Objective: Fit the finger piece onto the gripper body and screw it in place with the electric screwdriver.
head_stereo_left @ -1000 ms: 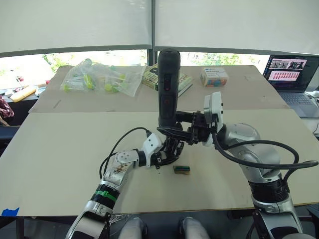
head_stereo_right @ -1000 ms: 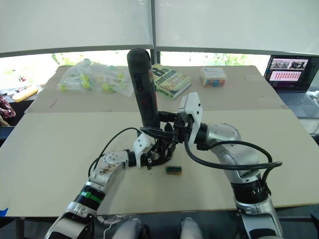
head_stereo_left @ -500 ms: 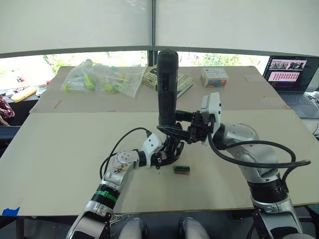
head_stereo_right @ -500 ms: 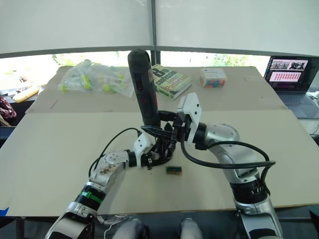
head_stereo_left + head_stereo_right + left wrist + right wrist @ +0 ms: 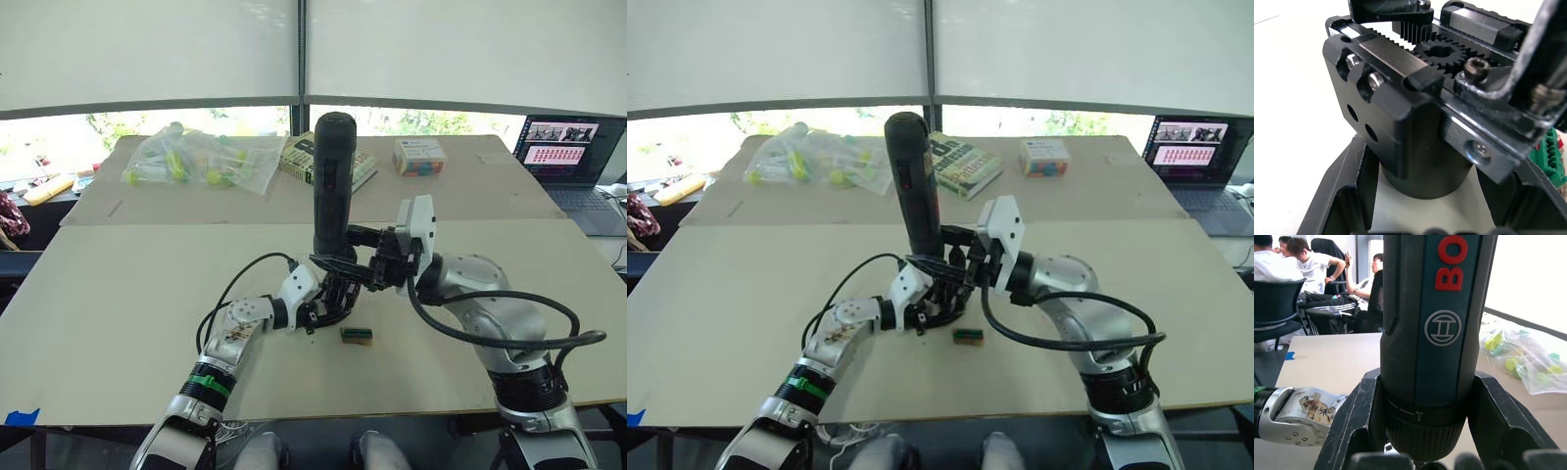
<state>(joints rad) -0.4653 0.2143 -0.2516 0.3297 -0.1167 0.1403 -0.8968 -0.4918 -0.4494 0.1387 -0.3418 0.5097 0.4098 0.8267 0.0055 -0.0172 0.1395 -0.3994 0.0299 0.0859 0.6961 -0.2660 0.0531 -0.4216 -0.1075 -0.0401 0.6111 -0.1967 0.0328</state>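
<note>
Two grippers meet at the gripper body [image 5: 333,297], near the middle of the front table [image 5: 118,323]. Small green-brown box [image 5: 357,334] lies on the table just nearer than the body and slightly to its right, apart from it. Left gripper [image 5: 318,311] reaches the body from its left; in the left wrist view its fingers [image 5: 1339,196] flank the round base, closed on the gripper body [image 5: 1400,122], gear teeth and rail exposed on top. Right gripper [image 5: 343,257] clamps the electric screwdriver [image 5: 332,181], fingers [image 5: 1359,416] pressed on both sides of the barrel. Screwdriver stands nearly upright directly over the body, bit end down; bit contact not discernible. Finger piece not distinguishable. Beyond the body: book [image 5: 960,164], bag of tubes [image 5: 196,157]. Far right of it: laptop [image 5: 570,147].
</note>
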